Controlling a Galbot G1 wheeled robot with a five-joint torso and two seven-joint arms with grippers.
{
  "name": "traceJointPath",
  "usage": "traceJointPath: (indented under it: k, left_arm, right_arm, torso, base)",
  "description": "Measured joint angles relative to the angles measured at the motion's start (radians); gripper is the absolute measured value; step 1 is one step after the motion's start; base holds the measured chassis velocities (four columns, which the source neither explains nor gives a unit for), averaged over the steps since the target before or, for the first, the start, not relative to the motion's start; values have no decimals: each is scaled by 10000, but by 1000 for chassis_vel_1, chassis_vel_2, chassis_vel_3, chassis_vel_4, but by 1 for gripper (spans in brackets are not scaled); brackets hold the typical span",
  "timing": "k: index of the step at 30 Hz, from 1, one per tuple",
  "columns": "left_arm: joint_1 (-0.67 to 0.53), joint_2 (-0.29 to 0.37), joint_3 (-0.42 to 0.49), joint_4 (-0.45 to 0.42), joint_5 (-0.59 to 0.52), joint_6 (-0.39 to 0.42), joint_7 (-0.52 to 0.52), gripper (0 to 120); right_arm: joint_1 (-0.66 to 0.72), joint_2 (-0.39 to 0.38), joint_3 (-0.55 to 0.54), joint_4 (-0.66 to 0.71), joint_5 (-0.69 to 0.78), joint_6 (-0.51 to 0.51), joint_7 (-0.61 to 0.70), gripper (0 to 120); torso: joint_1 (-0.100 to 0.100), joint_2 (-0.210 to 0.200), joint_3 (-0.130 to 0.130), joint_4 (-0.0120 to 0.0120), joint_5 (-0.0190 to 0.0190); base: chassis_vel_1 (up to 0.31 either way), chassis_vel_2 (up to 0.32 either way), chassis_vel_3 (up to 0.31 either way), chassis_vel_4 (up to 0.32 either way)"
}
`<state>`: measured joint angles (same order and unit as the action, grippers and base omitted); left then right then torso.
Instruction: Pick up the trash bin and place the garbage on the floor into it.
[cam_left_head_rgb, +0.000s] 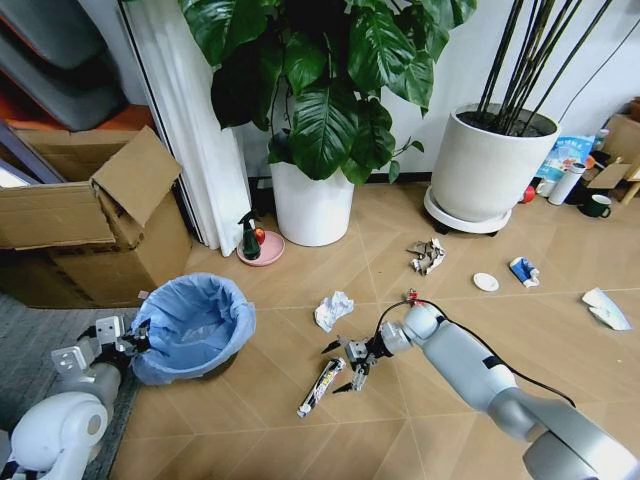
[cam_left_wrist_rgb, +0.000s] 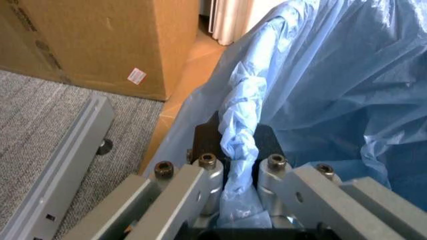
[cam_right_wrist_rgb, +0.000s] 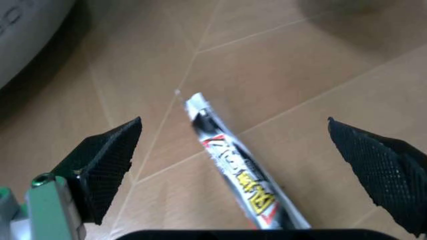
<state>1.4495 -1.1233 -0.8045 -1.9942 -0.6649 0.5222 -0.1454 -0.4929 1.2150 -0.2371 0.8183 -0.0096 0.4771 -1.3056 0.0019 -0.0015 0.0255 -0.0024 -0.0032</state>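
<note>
Trash bin (cam_left_head_rgb: 192, 328) — small, round, black, lined with a crinkly light-blue plastic bag — down on the wooden floor (cam_left_head_rgb: 300, 420) at near left, just beside an open brown cardboard box (cam_left_head_rgb: 90, 225). Left pincer (cam_left_head_rgb: 128, 345) at the bin's left edge, pressed together on the bunched bag and rim (cam_left_wrist_rgb: 239, 150). Right pincer (cam_left_head_rgb: 345, 368) low over the floor near centre, spread wide, black pads (cam_right_wrist_rgb: 107, 160) either side of a white-red squeeze tube (cam_left_head_rgb: 320, 387) lying flat, not yet touched.

More garbage farther off: a crumpled white paper wad (cam_left_head_rgb: 333, 309) just beyond the tube, another crumpled wad (cam_left_head_rgb: 428, 256) farther right, a small white disc (cam_left_head_rgb: 486, 282), a blue-white packet (cam_left_head_rgb: 524, 271), a white scrap (cam_left_head_rgb: 606, 309) at far right. Green spray bottle (cam_left_head_rgb: 248, 238) on a pink dish by the white plant pot (cam_left_head_rgb: 312, 203) — no part of the job.

Risks, as judged: tube flat and thin, so pads closing too high could skid off it or only nudge it aside. Closing too low could scrape the floor. Left grip seems mostly on the loose bag; bag slipping off the rim would tilt or drop the bin when lifted.
</note>
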Motion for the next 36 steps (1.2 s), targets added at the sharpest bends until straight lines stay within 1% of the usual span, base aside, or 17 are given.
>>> traceJointPath:
  k: [7,16,19,25,28,36]
  left_arm:
    - [22,-92,-97,-50,29,-16,10,1]
    - [159,-288,-240,-206,104,-30,27,1]
    - [169,-415,-286,-259,137,-40,42,1]
    - [198,-482,-350,-316,138,-40,37,1]
    - [264,-449,-452,-398,107,-29,12,1]
    - [347,-445,-532,-577,39,10,-20,1]
  right_arm:
    - [198,-13,-393,83,-375,182,-165,100]
    - [655,50,-684,155,-1334,588,-402,100]
    - [943,298,-814,-58,-1976,797,-422,100]
    - [1173,643,-912,-460,-2233,854,-431,100]
    - [1315,976,-988,-904,-2438,871,-444,100]
    - [1283,1364,-1099,-1651,-2652,858,-454,100]
  torso:
    - [0,0,0,1,2]
    - [0,1,-1,1,1]
    - [-1,1,-1,1,0]
    - [-1,1,-1,2,0]
    - [-1,1,-1,3,0]
    - [-1,1,0,2,2]
  base:
    - [0,0,0,0]
    - [0,0,0,0]
    - [0,0,0,0]
    - [0,0,0,0]
    - [0,0,0,0]
    - [0,0,0,0]
